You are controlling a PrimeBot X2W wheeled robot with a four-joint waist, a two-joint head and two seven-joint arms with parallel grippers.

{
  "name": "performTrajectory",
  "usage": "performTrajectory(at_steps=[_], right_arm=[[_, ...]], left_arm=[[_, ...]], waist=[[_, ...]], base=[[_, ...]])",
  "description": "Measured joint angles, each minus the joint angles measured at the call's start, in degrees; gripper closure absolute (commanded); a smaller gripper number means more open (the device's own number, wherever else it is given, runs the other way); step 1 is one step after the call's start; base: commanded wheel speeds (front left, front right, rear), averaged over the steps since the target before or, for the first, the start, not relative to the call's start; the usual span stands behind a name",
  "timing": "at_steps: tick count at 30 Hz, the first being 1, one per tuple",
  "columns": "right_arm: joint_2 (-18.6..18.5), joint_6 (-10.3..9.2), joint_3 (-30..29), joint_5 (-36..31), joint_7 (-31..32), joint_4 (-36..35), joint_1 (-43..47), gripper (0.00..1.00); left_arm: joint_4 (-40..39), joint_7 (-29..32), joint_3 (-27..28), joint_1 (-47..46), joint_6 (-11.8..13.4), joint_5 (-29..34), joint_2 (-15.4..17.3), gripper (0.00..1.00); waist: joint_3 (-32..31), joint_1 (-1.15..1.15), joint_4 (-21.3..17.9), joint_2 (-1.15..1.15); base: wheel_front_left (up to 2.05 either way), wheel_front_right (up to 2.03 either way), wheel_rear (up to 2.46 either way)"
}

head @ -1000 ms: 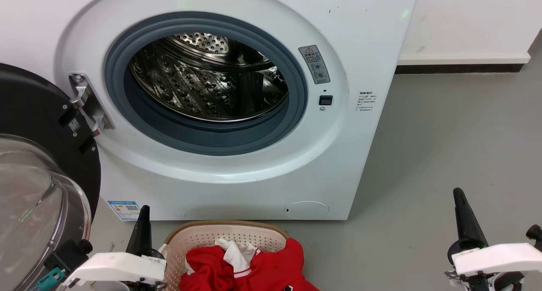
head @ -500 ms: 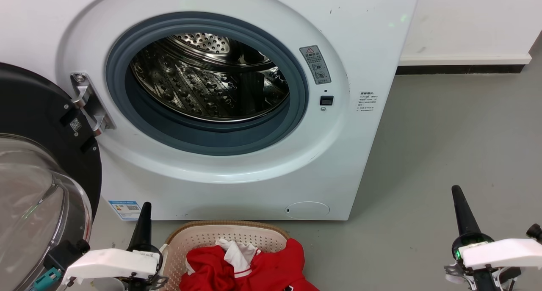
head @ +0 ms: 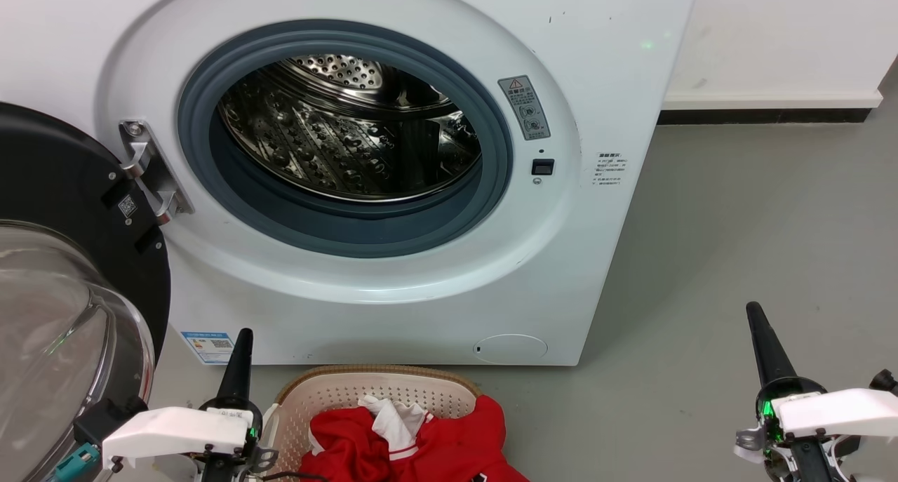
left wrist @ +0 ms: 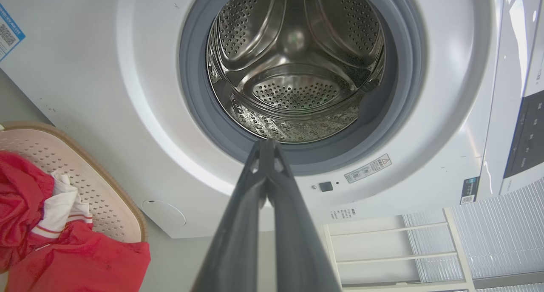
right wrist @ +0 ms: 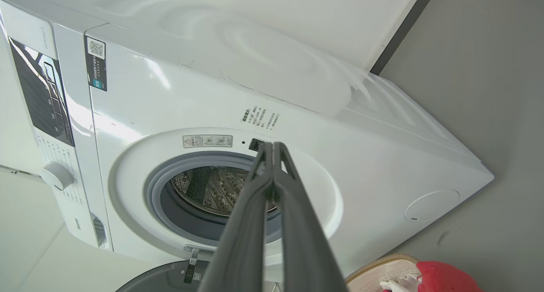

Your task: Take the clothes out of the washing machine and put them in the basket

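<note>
The washing machine's door (head: 63,271) stands swung open just to the left of the left pincer (head: 243,340), with its glass bowl facing outward. The left pincer is clenched: its 2 dark fingers (left wrist: 238,224) press together at the tips, gripping only each other. It points up at the washing machine (head: 421,313). In the left wrist view the joined tips sit over the lower grey rim of the round opening, and the perforated steel drum (left wrist: 293,71) gleams beyond them.

Just right of this pincer the basket (head: 393,391) rests on the floor (head: 736,257), close in front of the machine. The clothes (head: 421,447) lie heaped inside it, red with a white collar piece on top. 1 red fold hangs over the rim on the side away from the left pincer.

The right pincer (head: 754,312) is well to the right of the basket, above bare floor. It is clenched too, its 2 fingers meeting at the tips with only each other between them. In the right wrist view those tips line up with the small black latch (right wrist: 255,144) beside the opening, though they stand apart from the machine.
</note>
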Motion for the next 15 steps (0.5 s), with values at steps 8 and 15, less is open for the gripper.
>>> performTrajectory(at_steps=[8,15], right_arm=[[0.0,0.0,-0.2,5.04,1.2,0.66,-0.6,1.0],[0.0,0.0,-0.37,8.69,2.2,1.22,-0.86,1.0]], left_arm=[[0.63,1.15,0.49,-0.85,-0.37,-4.86,-0.12,1.0],[1.01,2.04,0.83,-1.17,-0.7,-8.42,-0.2,1.0]], waist=[[-0.04,0.0,0.1,0.0],[-0.07,0.0,0.18,0.0]], base=[[0.0,0.0,0.0],[0.0,0.0,0.0]])
